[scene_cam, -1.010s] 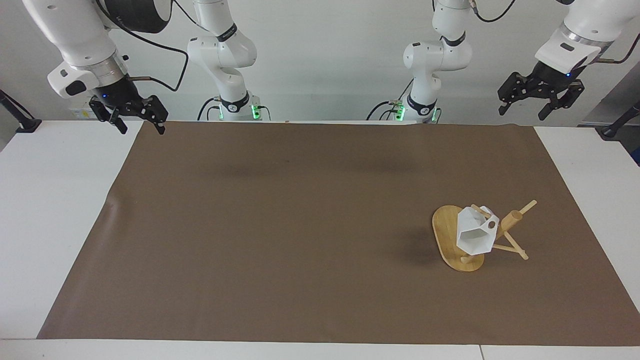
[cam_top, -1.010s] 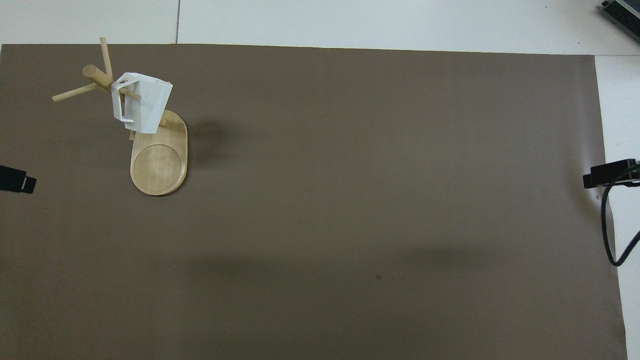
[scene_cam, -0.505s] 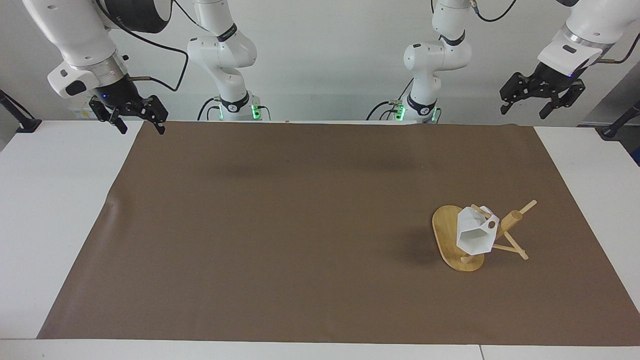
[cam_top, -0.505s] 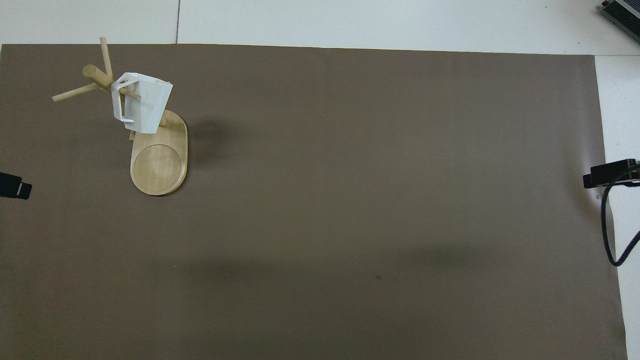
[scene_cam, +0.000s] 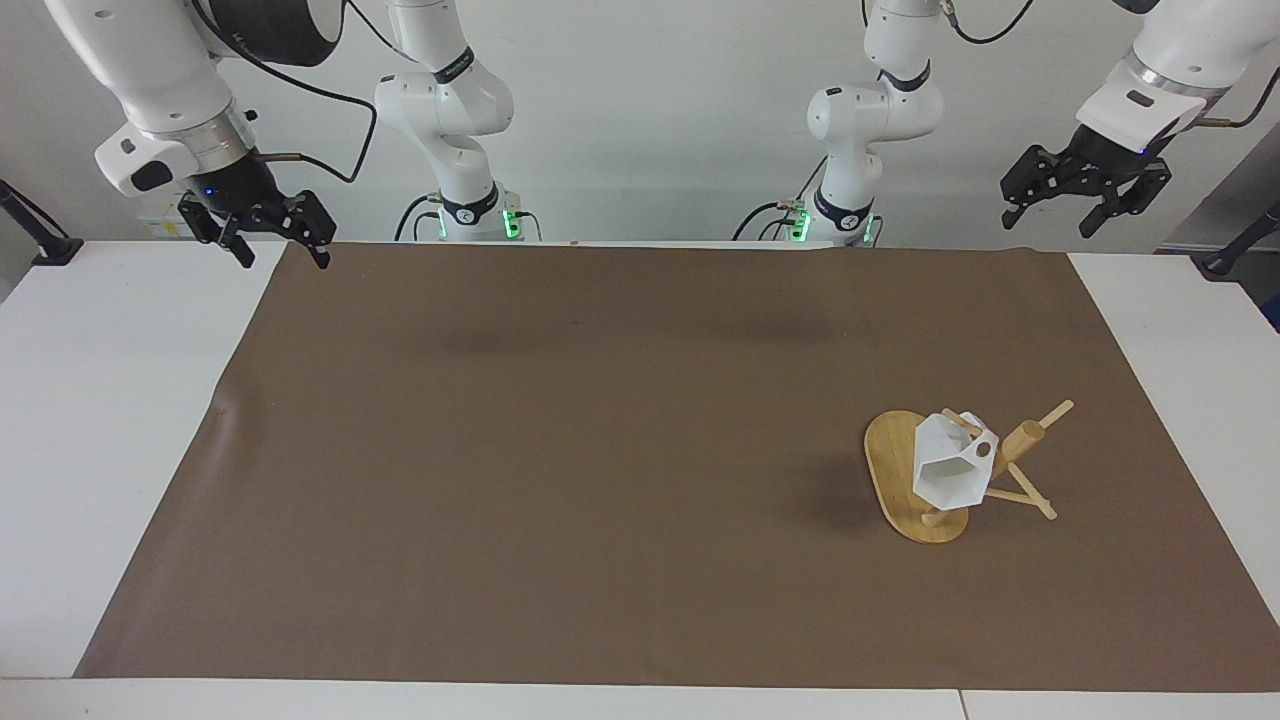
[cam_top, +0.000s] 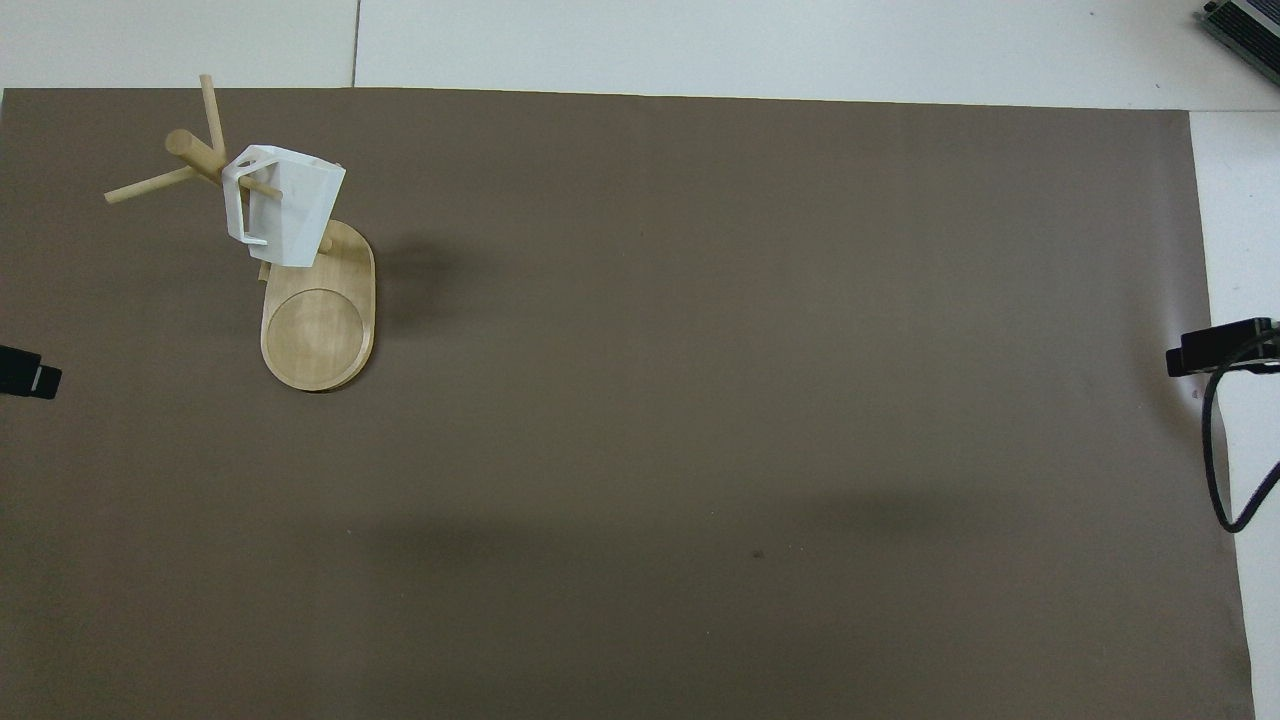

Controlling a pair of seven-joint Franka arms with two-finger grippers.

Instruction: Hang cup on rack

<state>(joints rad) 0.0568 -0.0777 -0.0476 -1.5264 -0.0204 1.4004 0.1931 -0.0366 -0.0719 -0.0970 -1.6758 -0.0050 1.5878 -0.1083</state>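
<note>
1. Facing view: the rack stands on the brown mat at the lower right of the frame, toward the left arm's end of the table.
2. The white cup hangs on one of the rack's pegs, the peg passing through the hole in its handle; its mouth faces down and toward the camera.
3. The left gripper is raised in the upper right corner of the frame, over the table's edge by the mat's corner; its fingers stand apart and hold nothing.
4. The right gripper hangs in the upper left of the frame, just over the mat's corner; its fingers are also spread and empty.
5. Overhead view: the rack sits in the upper left of the frame, its oval base flat on the mat.
6. The cup hangs off a peg beside the central post, above the base's upper end.
7. Only a dark tip of the left gripper shows at the left edge and one of the right gripper at the right edge, both well apart from the rack.
</note>
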